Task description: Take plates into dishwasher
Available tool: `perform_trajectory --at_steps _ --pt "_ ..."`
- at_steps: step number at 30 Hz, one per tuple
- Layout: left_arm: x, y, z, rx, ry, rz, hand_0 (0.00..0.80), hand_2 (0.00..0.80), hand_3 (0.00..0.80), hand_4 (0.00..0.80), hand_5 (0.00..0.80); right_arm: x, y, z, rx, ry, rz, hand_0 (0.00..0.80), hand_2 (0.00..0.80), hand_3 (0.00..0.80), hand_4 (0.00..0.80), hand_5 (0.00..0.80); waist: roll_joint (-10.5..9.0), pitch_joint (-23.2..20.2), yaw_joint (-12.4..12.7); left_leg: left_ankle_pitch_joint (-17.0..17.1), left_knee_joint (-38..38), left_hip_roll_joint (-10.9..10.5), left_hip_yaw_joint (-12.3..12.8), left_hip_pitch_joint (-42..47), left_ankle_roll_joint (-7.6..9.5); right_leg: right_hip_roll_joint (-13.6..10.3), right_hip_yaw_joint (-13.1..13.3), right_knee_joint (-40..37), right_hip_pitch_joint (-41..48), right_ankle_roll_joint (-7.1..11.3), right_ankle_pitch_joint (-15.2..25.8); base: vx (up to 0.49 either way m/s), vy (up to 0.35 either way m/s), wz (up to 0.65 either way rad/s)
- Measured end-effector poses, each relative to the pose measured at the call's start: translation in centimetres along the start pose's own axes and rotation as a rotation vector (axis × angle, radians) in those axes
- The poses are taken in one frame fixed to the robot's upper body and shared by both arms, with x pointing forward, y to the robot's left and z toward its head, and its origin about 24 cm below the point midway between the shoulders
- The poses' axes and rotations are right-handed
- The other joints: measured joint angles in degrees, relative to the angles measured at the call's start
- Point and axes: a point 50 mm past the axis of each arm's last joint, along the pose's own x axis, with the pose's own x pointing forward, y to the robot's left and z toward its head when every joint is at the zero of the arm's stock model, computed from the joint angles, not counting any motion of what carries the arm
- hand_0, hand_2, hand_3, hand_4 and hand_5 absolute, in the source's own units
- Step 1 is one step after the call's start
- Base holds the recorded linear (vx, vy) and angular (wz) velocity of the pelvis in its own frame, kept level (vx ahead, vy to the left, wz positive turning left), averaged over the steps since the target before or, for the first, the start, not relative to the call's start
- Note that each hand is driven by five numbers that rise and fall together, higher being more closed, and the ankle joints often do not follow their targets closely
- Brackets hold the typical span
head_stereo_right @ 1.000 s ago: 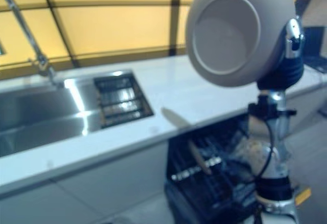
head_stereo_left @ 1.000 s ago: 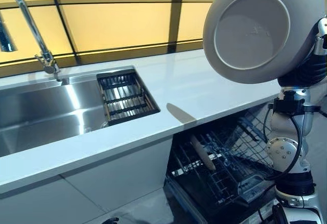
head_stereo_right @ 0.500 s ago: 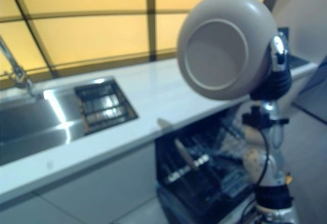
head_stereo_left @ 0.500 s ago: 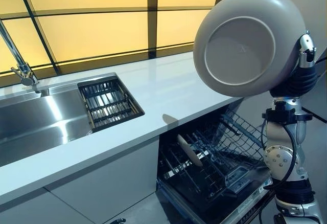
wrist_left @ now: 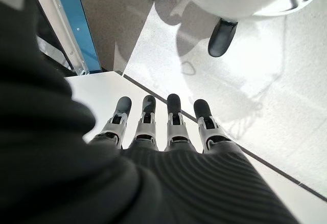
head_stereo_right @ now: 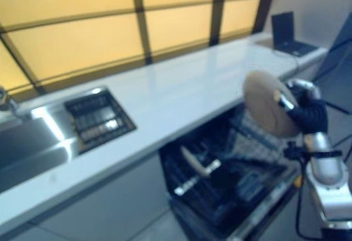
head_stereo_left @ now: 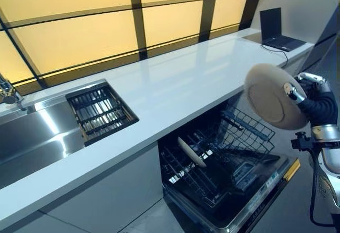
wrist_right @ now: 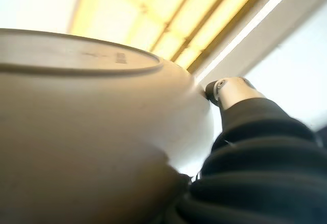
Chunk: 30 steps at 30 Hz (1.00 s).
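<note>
The plate [head_stereo_left: 273, 96] has been lowered by the right hand [head_stereo_left: 313, 97] from above the counter [head_stereo_left: 175, 84]. It is now held over the open dishwasher [head_stereo_left: 228, 164] rack.

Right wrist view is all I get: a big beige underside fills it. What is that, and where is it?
Observer: A plate, gripped by the right hand, held on edge above the open dishwasher.
Operator: Is the dishwasher empty?
Observer: No, another plate already stands in its lower rack.
Operator: And the other hand?
Observer: The left hand holds nothing, its fingers straight, pointing at the floor.
</note>
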Motion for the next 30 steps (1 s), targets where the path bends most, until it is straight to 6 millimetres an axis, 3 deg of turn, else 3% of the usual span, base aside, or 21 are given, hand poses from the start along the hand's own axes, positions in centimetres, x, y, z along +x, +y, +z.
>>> perform_trajectory --at_steps 7,13,21,26,30 --pt "0.1 -0.2 0.5 -0.004 -0.015 -0.003 0.000 0.000 0.000 0.000 0.000 -1.1 -0.4 -1.8 -0.025 0.125 0.026 0.800 0.800 0.800 0.800 0.800 0.55 1.4 -1.2 0.0 0.2 0.1 0.5 -0.6 -0.01 -0.1 0.2 1.8 -1.5 -0.21 -0.4 -0.006 -0.015 -0.05" --pt "0.2 0.1 1.2 0.001 -0.032 -0.002 0.000 0.000 0.000 0.000 0.000 -2.4 -0.6 -5.0 -0.081 0.300 0.058 0.800 0.800 0.800 0.800 0.800 0.03 3.7 -1.1 0.1 0.4 -0.1 1.0 -1.1 0.21 -0.9 0.2 5.8 -4.0 -0.22 -1.9 -0.005 -0.010 -0.03" --pt "0.5 0.5 3.0 0.039 -0.077 -0.004 0.000 0.000 0.000 0.000 0.000 -4.5 0.8 -9.2 -0.120 0.509 0.128 0.800 0.800 0.800 0.800 0.800 -0.03 5.6 -1.0 0.4 0.5 -0.4 1.6 -2.3 0.60 -1.6 0.2 8.5 -6.6 -0.60 -2.6 -0.003 -0.012 -0.04" --pt "0.6 0.9 4.5 0.076 -0.112 -0.001 0.000 0.000 0.000 0.000 0.000 -3.9 1.4 -10.3 -0.150 0.540 0.126 0.800 0.800 0.800 0.800 0.800 0.19 7.0 -0.9 0.7 1.1 -0.4 1.3 -4.0 1.00 -2.0 -0.1 9.2 -8.5 -0.69 -2.7 -0.049 -0.023 0.02" --pt "0.6 1.0 5.7 0.115 -0.138 -0.003 0.000 0.000 0.000 0.000 0.000 -2.0 2.1 -10.2 -0.174 0.511 0.101 0.800 0.800 0.800 0.800 0.800 1.63 8.6 -0.9 1.1 1.6 -0.3 0.6 -6.0 1.11 -2.1 -0.5 9.2 -10.0 -0.81 -2.6 -0.060 -0.022 0.05"
